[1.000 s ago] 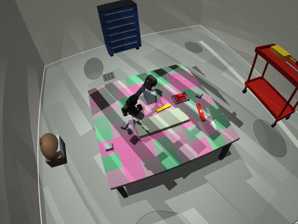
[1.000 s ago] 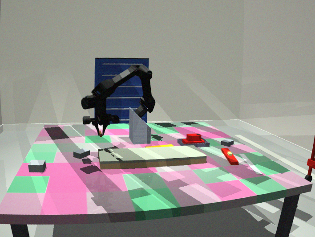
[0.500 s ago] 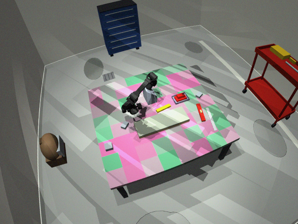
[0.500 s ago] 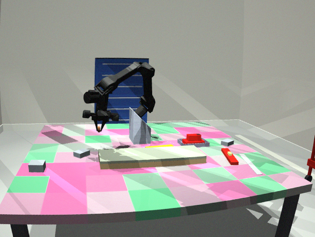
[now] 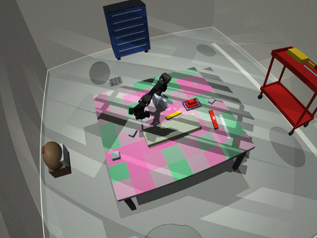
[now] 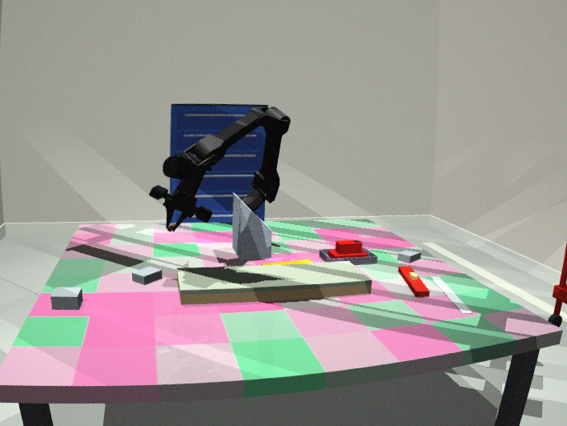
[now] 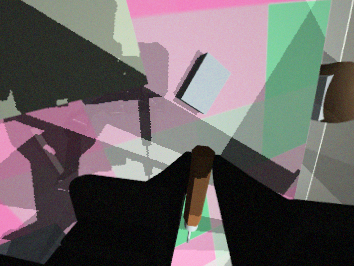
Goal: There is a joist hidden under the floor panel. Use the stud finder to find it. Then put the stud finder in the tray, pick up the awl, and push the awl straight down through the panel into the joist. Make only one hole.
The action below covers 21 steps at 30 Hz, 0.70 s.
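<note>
The end effector (image 6: 176, 223) is clenched on the awl (image 7: 197, 192), whose brown handle is gripped between the two dark fingers with its thin metal tip showing at the lower end. The awl is held above the tabletop (image 6: 137, 361), clear of the surface, just off the left end of the floor panel (image 6: 275, 280). The red stud finder (image 6: 347, 247) is seen lying in the grey tray (image 6: 368, 259), to the right of the panel's far edge. A small grey block (image 6: 146, 275) lies on the tabletop near the panel's left end, below the raised end effector.
</note>
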Each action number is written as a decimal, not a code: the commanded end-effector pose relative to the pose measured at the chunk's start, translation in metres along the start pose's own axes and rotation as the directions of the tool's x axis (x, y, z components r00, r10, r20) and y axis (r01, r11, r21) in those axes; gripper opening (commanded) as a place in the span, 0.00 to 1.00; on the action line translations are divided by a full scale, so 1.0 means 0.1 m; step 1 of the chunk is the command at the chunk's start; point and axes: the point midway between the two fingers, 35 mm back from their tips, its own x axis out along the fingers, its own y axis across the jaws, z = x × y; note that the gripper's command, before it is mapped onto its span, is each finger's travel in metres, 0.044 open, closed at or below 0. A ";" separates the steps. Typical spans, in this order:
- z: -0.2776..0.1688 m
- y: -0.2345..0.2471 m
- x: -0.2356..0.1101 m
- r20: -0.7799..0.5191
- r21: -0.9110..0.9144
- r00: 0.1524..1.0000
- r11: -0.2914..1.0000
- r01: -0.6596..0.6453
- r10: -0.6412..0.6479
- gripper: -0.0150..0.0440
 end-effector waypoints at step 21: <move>-0.26 -0.27 -0.35 0.160 0.518 0.882 0.798 0.307 -0.443 0.25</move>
